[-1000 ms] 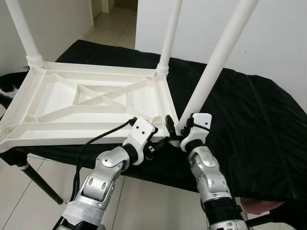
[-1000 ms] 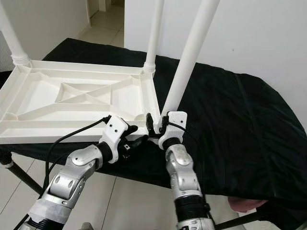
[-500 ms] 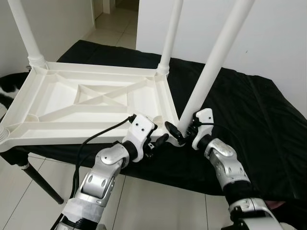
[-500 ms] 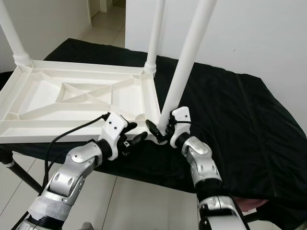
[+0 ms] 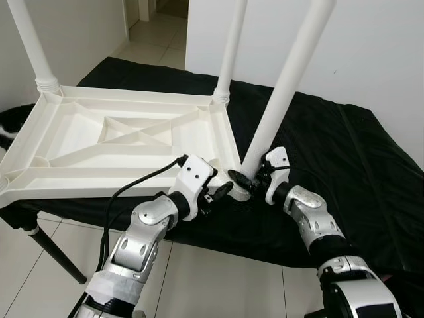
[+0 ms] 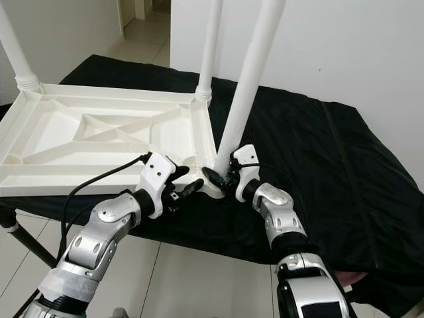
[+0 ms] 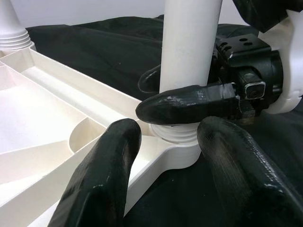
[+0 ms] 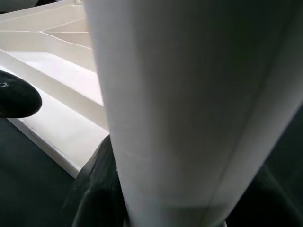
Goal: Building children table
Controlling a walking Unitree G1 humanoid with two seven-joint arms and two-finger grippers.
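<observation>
Three white legs are seen standing up from an upside-down white children's table [image 5: 126, 136] in the left eye view. The table lies on a black cloth [image 5: 344, 165] spread over a tabletop. One leg [image 5: 30, 43] rises at the far left corner, another [image 5: 230, 50] at the far right corner, and the near-right leg [image 5: 285, 89] leans slightly at the near right corner. The near left corner, at the picture's edge, is seen with a ridged collar like the others, its leg running out of the picture. The right claw [image 5: 246, 183] is clamped around the base of the near-right leg. The left claw [image 5: 220, 192] is held just beside that same corner.

The same layout is shown from the right eye view: the near-right leg [image 6: 248, 86] is seated in its corner collar, with both claws at its foot.

From the left wrist view, the left claw's two black fingers [image 7: 106, 175] are seen apart, straddling the table's corner collar [image 7: 177, 142] without gripping it. One finger of the right claw [image 7: 189, 106] is pressed across the near-right leg just above the collar.

From the right wrist view, the near-right leg [image 8: 189, 104] is seen very close, held between the right claw's fingers. The table's ribbed underside [image 8: 57, 80] lies behind it. This leg is judged to be at the tightening stage.
</observation>
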